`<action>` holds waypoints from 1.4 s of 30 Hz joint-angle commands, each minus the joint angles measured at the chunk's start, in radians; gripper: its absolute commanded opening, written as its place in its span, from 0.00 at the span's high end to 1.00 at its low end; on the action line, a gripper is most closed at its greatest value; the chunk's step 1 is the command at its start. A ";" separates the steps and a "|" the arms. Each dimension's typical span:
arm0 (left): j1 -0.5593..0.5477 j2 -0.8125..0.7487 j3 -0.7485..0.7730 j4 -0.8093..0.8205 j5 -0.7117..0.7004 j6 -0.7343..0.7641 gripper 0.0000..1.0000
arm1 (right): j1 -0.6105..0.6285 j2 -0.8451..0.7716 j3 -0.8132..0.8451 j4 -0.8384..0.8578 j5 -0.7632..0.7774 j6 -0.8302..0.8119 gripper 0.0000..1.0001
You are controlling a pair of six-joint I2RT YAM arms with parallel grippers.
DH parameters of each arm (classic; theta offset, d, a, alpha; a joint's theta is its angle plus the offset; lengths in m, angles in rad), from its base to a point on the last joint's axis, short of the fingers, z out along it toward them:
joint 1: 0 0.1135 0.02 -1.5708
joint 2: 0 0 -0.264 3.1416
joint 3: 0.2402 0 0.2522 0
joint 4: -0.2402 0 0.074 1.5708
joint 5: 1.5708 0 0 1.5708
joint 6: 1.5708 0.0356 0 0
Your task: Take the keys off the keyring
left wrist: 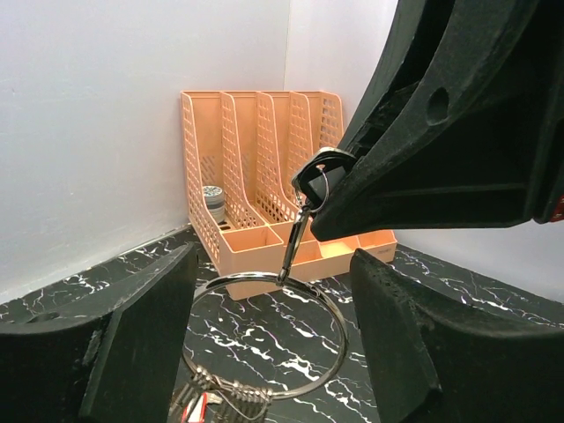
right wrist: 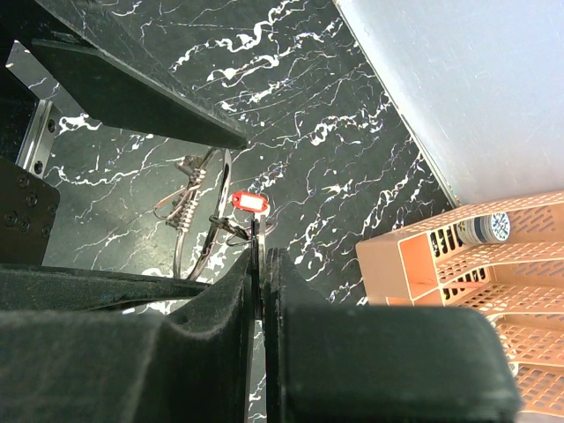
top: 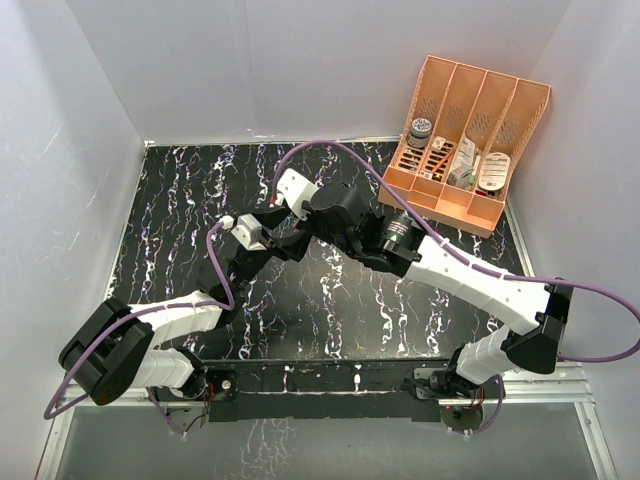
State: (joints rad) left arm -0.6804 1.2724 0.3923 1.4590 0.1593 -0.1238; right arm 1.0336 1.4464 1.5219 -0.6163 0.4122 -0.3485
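White walls (top: 300, 60) enclose a black counter (top: 330, 300) veined with white marble streaks. An orange slotted desk organizer (top: 465, 150) stands in the far right corner, with a round lidded jar (top: 420, 130) in one of its compartments. Two black-and-white robot arms reach from the near edge and meet above the middle of the counter, with purple cables (top: 340, 150) looping along them.

Seen from the left wrist, the left tool (left wrist: 273, 273) has its fingers (left wrist: 150, 335) spread wide. The keyring (left wrist: 264, 339), a thin silver wire circle, spans the gap between them, but it is not yet clamped across its width. A coil of grey metal wire is wound on the near arc of the ring.

The right tool (left wrist: 324, 181) comes in from the upper right, its jaws pressed together on the head of one slim key (left wrist: 295, 242). That key slants down and meets the far arc of the ring.

Seen from the right wrist, the right tool's fingers (right wrist: 203, 308) are almost together, with only a narrow slit between them. Just beyond their tips is the ring, seen nearly edge-on, and a small red tag with a white label is just beside it.
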 commanded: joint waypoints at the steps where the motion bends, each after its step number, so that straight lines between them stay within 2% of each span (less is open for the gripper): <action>1: 0.002 0.000 0.015 0.065 0.016 -0.002 0.33 | 0.009 -0.049 0.013 0.077 -0.010 0.012 1.00; 22: 0.002 -0.035 0.008 0.021 0.049 0.019 0.35 | 0.017 -0.050 0.031 0.074 0.012 0.000 1.00; 34: 0.000 -0.002 0.002 0.087 -0.050 0.014 0.32 | 0.054 -0.037 0.044 0.107 0.091 0.027 1.00; 42: -0.016 0.031 0.009 0.107 -0.110 0.034 0.35 | 0.070 -0.031 0.041 0.142 0.098 0.040 1.00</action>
State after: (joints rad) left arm -0.6853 1.3022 0.3916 1.5078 0.0902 -0.1116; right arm 1.0920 1.4460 1.5219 -0.5842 0.4789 -0.3283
